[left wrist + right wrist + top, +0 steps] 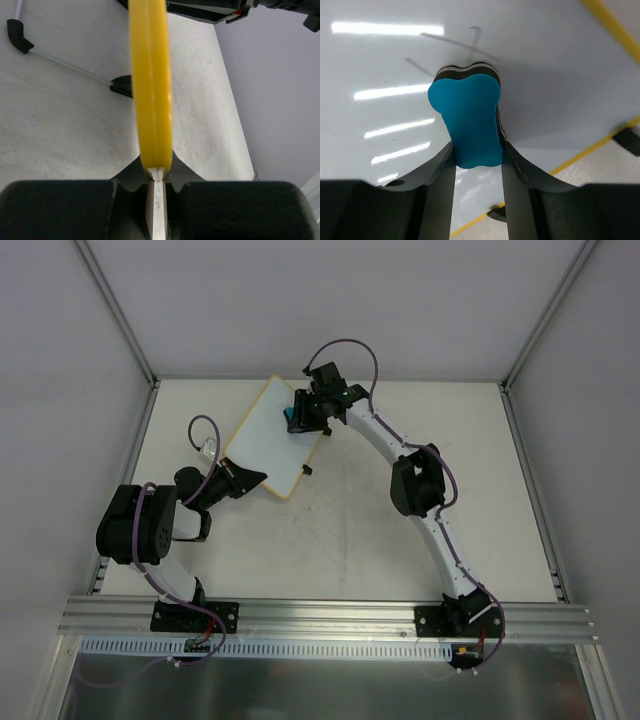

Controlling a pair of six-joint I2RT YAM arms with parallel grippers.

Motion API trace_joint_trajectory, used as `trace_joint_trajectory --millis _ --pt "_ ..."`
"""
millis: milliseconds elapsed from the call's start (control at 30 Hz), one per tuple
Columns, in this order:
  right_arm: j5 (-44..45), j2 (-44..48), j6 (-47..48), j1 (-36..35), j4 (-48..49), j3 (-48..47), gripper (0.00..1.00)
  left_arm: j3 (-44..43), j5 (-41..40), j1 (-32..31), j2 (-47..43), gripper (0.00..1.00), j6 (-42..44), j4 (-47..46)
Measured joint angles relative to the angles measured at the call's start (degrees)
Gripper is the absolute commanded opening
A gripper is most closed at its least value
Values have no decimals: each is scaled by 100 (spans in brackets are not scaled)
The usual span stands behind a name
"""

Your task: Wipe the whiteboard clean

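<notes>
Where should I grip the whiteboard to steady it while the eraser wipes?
Take the whiteboard by its thin yellow frame, near-left edge, edge-on from the left, as the left gripper does. That edge fits between the fingers, leaves the white face open for the eraser, and the black clips sit on the right edge.

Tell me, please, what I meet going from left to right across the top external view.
From the left: left arm's shoulder block → whiteboard → right arm's elbow → right arm's base. Left out, since they overlap the whiteboard: left gripper, right gripper, blue eraser.
</notes>
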State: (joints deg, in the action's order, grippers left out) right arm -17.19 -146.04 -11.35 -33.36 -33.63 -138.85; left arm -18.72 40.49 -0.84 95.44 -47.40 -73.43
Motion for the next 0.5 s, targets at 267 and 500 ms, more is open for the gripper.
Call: trace_joint_trajectory --millis 267,500 --pt "-177 258 39 -697 146 -4 0 0 -31 -35 -2 0 4 2" --pt "-332 295 2 -702 164 -7 0 81 -61 -63 -153 0 9 68"
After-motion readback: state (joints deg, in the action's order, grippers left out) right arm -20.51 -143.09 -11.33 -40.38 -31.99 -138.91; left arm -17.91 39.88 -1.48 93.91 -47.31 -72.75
